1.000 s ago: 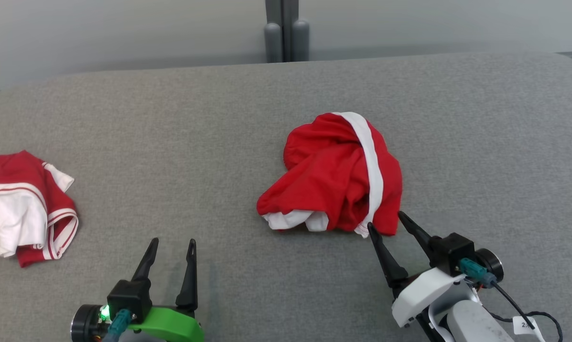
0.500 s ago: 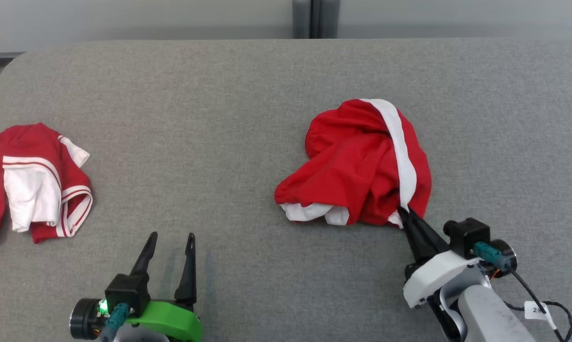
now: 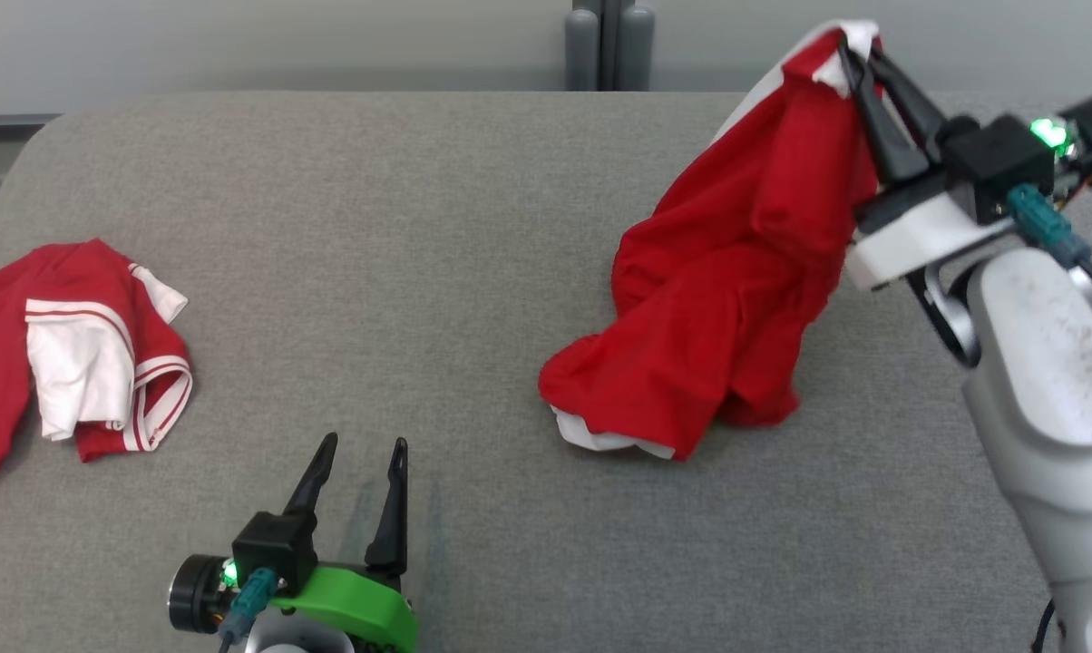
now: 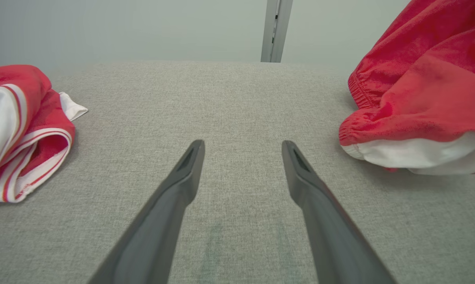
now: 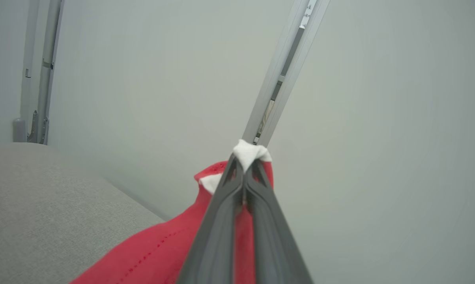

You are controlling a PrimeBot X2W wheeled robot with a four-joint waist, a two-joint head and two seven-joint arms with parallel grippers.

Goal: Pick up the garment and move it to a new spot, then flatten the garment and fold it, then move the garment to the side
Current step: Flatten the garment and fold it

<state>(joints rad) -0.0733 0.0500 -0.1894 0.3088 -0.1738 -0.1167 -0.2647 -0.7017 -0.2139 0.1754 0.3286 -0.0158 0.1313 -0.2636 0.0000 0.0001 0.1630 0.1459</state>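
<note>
1. Grey woven-fabric table top (image 3: 374,227) spans the work area, with a pale grey wall (image 3: 238,45) behind it.
2. Task item: red soft-cloth garment with white trim (image 3: 736,272), right of centre. Its upper end is raised off the table and its lower end, with the white hem, rests on the fabric, so it hangs in a slanted drape.
3. Handling (judgement): light and limp, with no stiffness; it will sag and swing from a single hold. Not fragile, though a thin pinch of trim could slip. For flattening, take the gathered elastic edge at two points, one per claw.
4. Also present: crumpled red-and-white garment (image 3: 83,354) at far left, well apart.
5. Claw holding: right gripper (image 3: 859,45) is clenched, fingers pressed together on a white tuft of trim at the garment's top edge.
6. Claw idle: left gripper (image 3: 365,444) has its fingers spread wide with nothing between them, low over bare table, apart from both garments.
</note>
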